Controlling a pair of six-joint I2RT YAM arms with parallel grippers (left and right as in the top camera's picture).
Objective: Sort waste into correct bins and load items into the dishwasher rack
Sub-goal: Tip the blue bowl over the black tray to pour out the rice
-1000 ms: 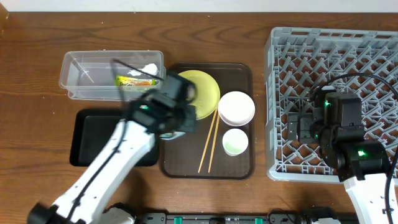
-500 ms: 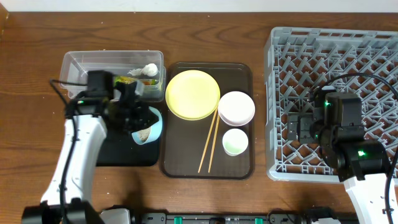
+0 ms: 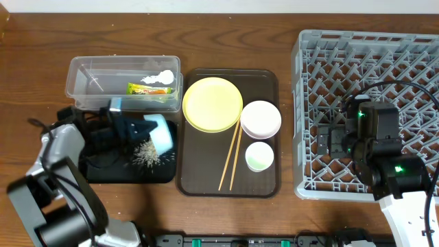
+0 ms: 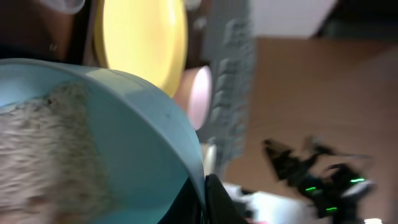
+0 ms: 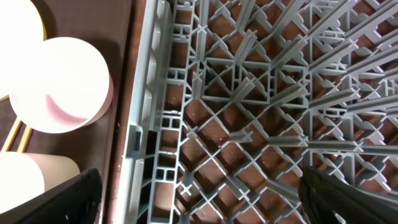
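The light blue bowl point(image 3: 160, 134) is tipped on its side above the right end of the shallow black tray point(image 3: 96, 169), near the table's front left. The left gripper point(image 3: 144, 130) is clamped on its rim. A scatter of white rice grains point(image 3: 143, 155) lies on the tray just below the bowl's mouth. In the left wrist view the bowl point(image 4: 140, 124) fills the lower left of the blurred frame, with a grainy pale patch inside it, and the dark tips of both fingers show at the bottom edge.

Just behind the black tray stands the clear plastic tub point(image 3: 73, 88), holding the green-and-orange wrapper point(image 3: 149, 88) and the crumpled white scrap point(image 3: 163, 76) at its right end.

To the right, the dark brown serving tray point(image 3: 206, 175) carries the yellow plate point(image 3: 212, 103) at its back left, the pinkish-white bowl point(image 3: 260, 118), the pale green cup point(image 3: 259, 156) in front of that, and the wooden chopsticks point(image 3: 230, 156) lying side by side down the middle.

The grey dishwasher rack point(image 3: 384, 55) sits at the table's right edge, cut off by the frame. The right gripper point(image 5: 199, 190) hangs over its front left part with fingers spread wide, gripping nothing; the arm hides the pegs beneath it from above.
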